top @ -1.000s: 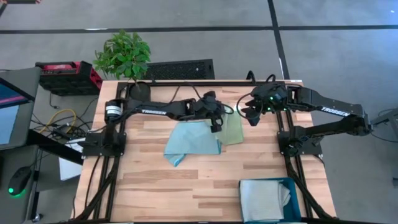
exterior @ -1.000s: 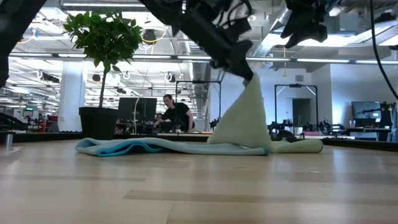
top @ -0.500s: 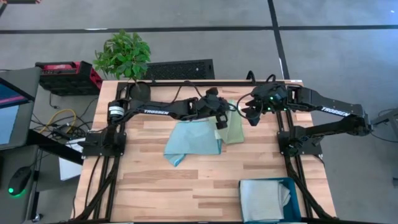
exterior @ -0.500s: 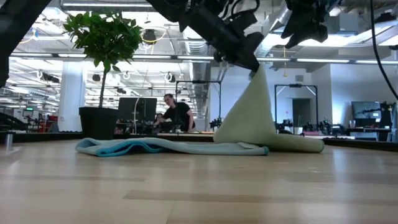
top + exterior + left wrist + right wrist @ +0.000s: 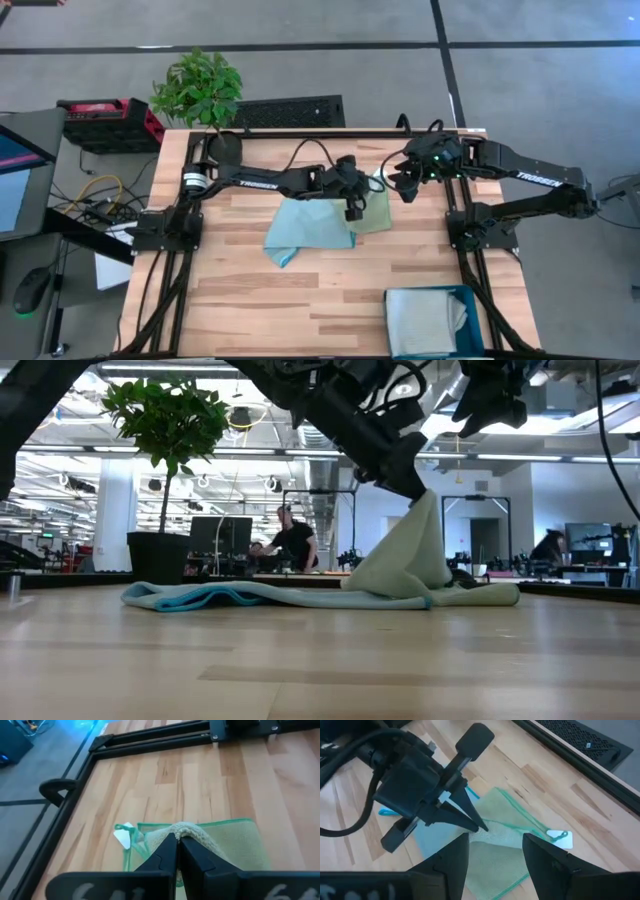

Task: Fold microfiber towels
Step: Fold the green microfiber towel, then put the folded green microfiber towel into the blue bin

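The pale green microfiber towel (image 5: 374,212) lies right of the table's middle, with a white tag (image 5: 122,838) at one corner. Part of it is pulled up into a peak (image 5: 424,510); its lower part rests on the table. My left gripper (image 5: 351,206) is shut on that peak. The light blue towel (image 5: 308,230) lies rumpled and flat just left of the green one, overlapping its edge. My right gripper (image 5: 495,862) hangs open above the table's far right, clear of both towels, with nothing between its fingers. My left gripper pinches a bunched ridge of the green towel (image 5: 189,829) between its two fingertips (image 5: 169,851); one layer or several, I cannot tell. The fingers slant down from the table's left. The pinched part is lifted, and the cloth drapes slack from it down to the table (image 5: 470,596).
A dark teal bin (image 5: 468,300) with folded grey cloth (image 5: 425,320) stands at the near right corner. A potted plant (image 5: 198,90) stands on the table at the far left corner. Bare wood (image 5: 250,300) spreads along the near side. People show in the room behind.
My left gripper, still shut on the green towel, has gone a little toward the table's right, rising first and then sinking. The towel's peak has gone with it and now stands lower and farther right, while its lower part has stayed on the table.
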`<state>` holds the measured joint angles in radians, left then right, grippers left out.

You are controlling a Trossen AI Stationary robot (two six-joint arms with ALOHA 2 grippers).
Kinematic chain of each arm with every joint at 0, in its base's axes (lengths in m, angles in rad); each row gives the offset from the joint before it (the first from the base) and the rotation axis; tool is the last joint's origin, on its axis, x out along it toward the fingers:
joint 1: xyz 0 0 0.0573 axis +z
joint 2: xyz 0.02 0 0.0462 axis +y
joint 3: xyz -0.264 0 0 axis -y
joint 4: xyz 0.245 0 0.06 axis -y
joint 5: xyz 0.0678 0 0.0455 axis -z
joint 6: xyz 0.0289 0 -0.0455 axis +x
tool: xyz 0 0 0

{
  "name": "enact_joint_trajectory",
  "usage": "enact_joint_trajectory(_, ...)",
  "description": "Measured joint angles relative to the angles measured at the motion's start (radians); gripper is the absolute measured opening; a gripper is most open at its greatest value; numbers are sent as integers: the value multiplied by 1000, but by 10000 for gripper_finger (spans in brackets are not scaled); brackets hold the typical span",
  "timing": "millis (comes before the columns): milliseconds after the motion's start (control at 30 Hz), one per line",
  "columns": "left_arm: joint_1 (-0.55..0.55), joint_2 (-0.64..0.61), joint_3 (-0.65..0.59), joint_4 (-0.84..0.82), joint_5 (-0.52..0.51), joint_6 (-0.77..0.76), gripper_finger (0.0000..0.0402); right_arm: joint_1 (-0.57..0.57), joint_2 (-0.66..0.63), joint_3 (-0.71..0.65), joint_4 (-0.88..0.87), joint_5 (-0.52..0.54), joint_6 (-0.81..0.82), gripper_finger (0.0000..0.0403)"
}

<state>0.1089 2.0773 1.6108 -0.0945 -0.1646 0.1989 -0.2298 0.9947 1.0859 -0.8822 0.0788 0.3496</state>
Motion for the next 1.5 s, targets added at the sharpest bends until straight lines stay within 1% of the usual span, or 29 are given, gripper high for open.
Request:
enact_joint_trajectory(233, -2, 0, 0, -2, 0, -40, 2, 0, 0, 0, 0, 0, 0, 209)
enact_joint_trajectory(500, -1, 0, 0, -3, -1, -46, 31, 0, 0, 0, 0, 0, 0, 209)
enact_joint_trajectory(700, -1, 0, 0, -4, 16, -61, 69, 0, 0, 0, 0, 0, 0, 209)
enact_joint_trajectory(867, -2, 0, 0, -4, 20, -80, 111, 0, 0, 0, 0, 0, 0, 209)
enact_joint_trajectory(967, -2, 0, 0, -4, 41, -82, 135, 0, 0, 0, 0, 0, 0, 209)
enact_joint_trajectory(1100, -6, 0, 0, -4, 54, -78, 157, 0, 0, 0, 0, 0, 0, 209)
enact_joint_trajectory(1333, -32, -6, 0, 0, 54, -64, 167, 0, 0, 0, 0, 0, -7, 209)
enact_joint_trajectory(1400, -39, -14, 0, -8, 50, -33, 167, 0, 0, 0, -1, 0, -9, 209)
enact_joint_trajectory(1500, -51, -41, 1, -14, 8, 23, 167, 0, 0, 0, -17, -3, -40, 209)
